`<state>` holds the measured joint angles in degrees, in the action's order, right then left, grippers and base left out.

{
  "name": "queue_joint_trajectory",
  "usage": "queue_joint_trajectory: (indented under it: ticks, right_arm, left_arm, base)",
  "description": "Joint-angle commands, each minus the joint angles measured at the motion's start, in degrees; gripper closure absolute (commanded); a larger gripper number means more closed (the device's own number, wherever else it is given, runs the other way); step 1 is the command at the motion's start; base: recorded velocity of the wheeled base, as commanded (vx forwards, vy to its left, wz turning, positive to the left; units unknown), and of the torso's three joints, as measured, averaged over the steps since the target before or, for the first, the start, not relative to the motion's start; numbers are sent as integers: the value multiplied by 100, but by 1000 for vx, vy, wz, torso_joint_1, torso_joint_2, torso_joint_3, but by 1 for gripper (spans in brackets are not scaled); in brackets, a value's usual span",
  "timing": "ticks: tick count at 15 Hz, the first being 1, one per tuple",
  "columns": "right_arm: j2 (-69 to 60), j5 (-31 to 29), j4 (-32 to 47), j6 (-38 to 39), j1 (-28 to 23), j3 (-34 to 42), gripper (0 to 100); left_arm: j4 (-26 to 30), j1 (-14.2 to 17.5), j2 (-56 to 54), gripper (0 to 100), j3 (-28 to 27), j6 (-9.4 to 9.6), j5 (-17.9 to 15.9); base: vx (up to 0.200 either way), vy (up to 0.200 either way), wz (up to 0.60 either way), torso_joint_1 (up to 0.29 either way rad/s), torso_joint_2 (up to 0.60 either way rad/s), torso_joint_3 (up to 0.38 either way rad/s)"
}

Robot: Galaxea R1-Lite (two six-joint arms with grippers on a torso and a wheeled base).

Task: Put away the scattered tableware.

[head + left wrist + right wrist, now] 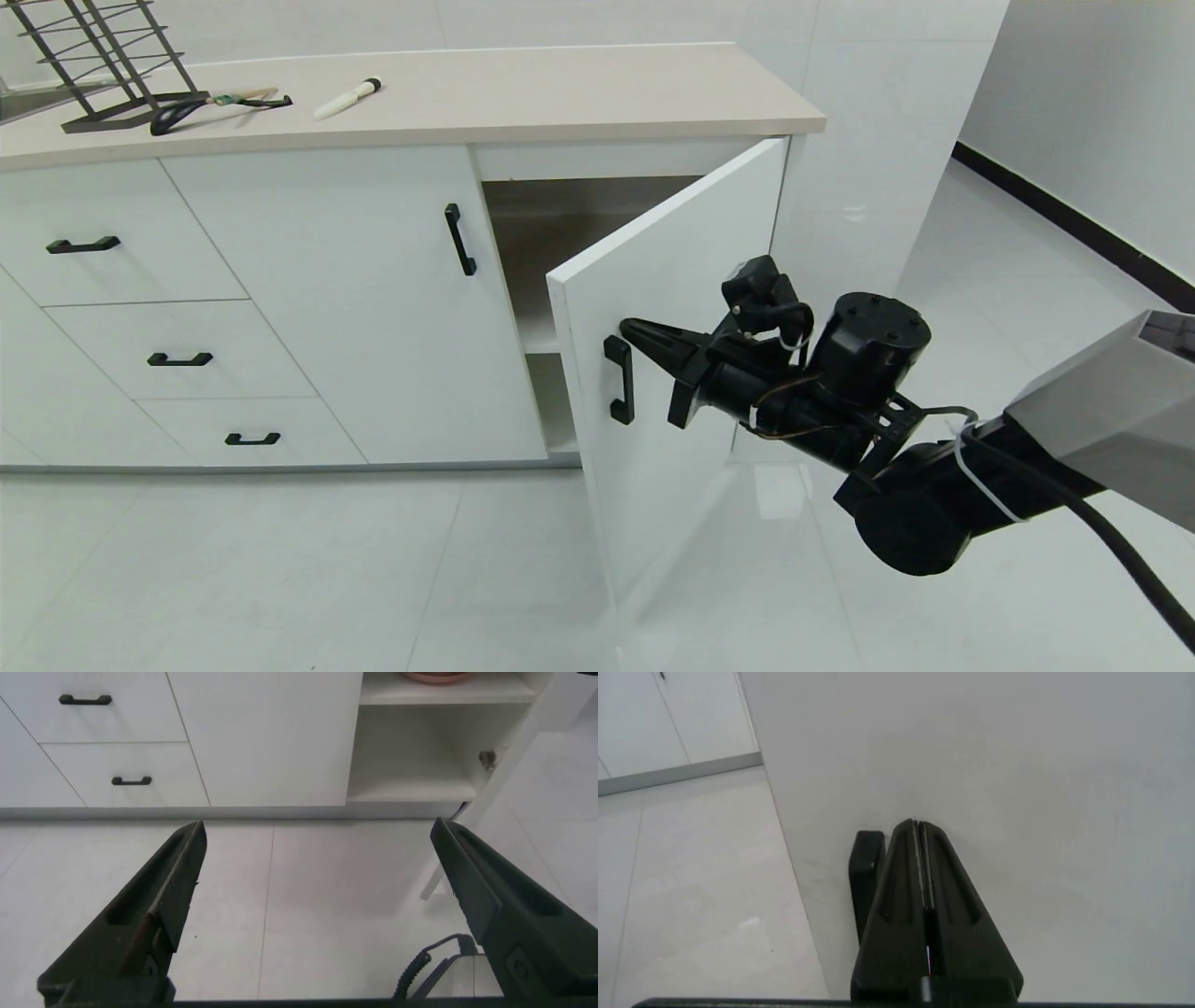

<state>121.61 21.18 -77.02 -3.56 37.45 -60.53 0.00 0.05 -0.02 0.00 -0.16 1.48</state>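
Your right tool (625, 326), closed on nothing, sits by the door handle (618, 380). From it, the utensil (347, 97) lies on the desk (579, 93) at 10 o'clock, long axis 8-to-2. Your open left tool (318, 829) is probably farther.

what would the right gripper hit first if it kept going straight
Most likely the front face of the open cabinet door, just beside its black handle. The shut right gripper points at it from close by; whether they touch is unclear.
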Motion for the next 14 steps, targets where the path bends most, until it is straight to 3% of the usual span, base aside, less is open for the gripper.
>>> queue_joint_trajectory:
  ticks: [1, 8, 12, 14]
  right_arm:
    - [187, 1, -41, 75, 78, -223, 100]
    - [741, -17, -164, 374, 131, -1330, 100]
    - [732, -34, -164, 374, 131, -1313, 100]
    - [398, -316, -182, 382, 122, -1014, 100]
  left_arm:
    - [0, 4, 2, 0, 0, -2, 2]
    - [0, 4, 2, 0, 0, -19, 2]
    - [0, 4, 2, 0, 0, -19, 2]
    - [0, 4, 2, 0, 0, -19, 2]
  base:
    - [0, 0, 0, 0, 0, 0]
    - [0, 0, 0, 0, 0, 0]
    - [0, 0, 0, 0, 0, 0]
    - [0, 0, 0, 0, 0, 0]
